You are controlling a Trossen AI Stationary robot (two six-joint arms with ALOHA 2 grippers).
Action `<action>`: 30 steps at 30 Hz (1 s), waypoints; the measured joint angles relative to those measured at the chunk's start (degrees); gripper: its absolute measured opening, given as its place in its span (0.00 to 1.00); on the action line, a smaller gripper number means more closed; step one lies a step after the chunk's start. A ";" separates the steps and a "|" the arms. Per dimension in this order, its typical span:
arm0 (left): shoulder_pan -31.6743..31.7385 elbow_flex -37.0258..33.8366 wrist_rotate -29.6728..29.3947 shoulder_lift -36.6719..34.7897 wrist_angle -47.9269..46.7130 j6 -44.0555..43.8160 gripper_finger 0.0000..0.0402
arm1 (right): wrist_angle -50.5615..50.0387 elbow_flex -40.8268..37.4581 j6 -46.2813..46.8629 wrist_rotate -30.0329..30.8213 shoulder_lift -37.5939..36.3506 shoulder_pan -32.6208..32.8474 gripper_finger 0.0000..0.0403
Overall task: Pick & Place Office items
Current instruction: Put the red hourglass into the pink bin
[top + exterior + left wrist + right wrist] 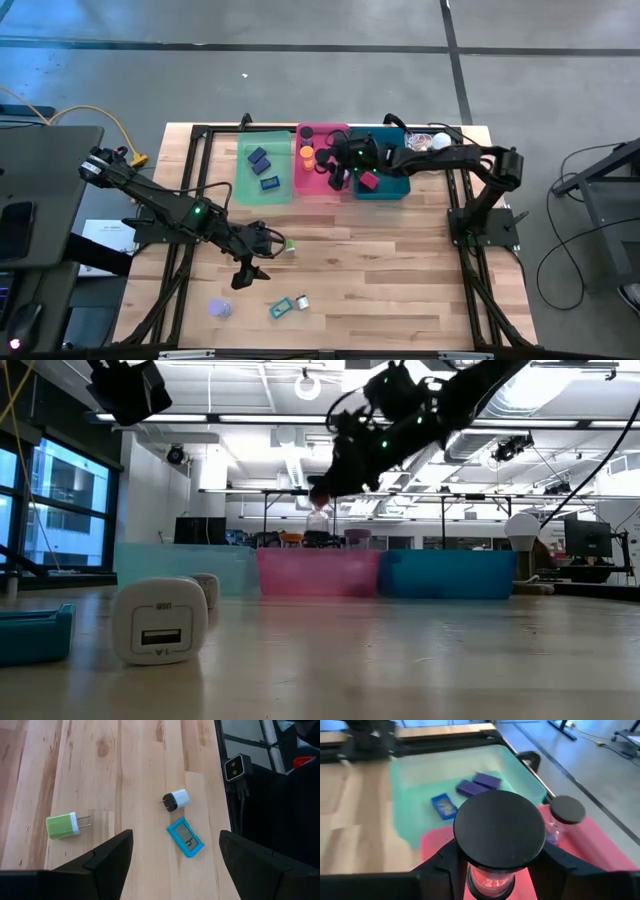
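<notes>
Now: one jar in hand, chargers waiting

Leftmost on the wooden table (400, 290), a lavender-lidded jar stands near the front edge. Next comes the left gripper (252, 262), hovering with its fingers spread wide and nothing between them; its wrist view looks down on a green plug charger (64, 825), a white plug charger (176, 800) and a blue digital clock (185, 836), all apart from one another on the bare wood. Further along, the green tray (245, 185) already holds two purple blocks (478, 783) and a small blue item (443, 804). The right gripper (340, 170) hangs above the pink tray (318, 190), its fingers partly closed around a clear jar with a black lid (499, 829) (a second black-lidded jar (566, 810) stands in that tray). Rightmost sits the teal tray (395, 188), with a red item (368, 181) inside.

To do this step well, I judge the jar should be lowered upright into a free spot, clear of the standing jar, and released only once it rests on the tray floor
</notes>
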 joint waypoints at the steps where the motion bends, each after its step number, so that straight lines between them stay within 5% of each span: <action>1: 0.00 0.00 0.00 0.00 -0.02 0.00 0.72 | 0.25 0.00 0.01 -0.02 0.55 -0.43 0.39; 30: 0.00 0.02 -0.20 0.02 0.44 0.02 0.72 | 4.09 0.09 1.49 -3.55 9.01 -5.67 0.39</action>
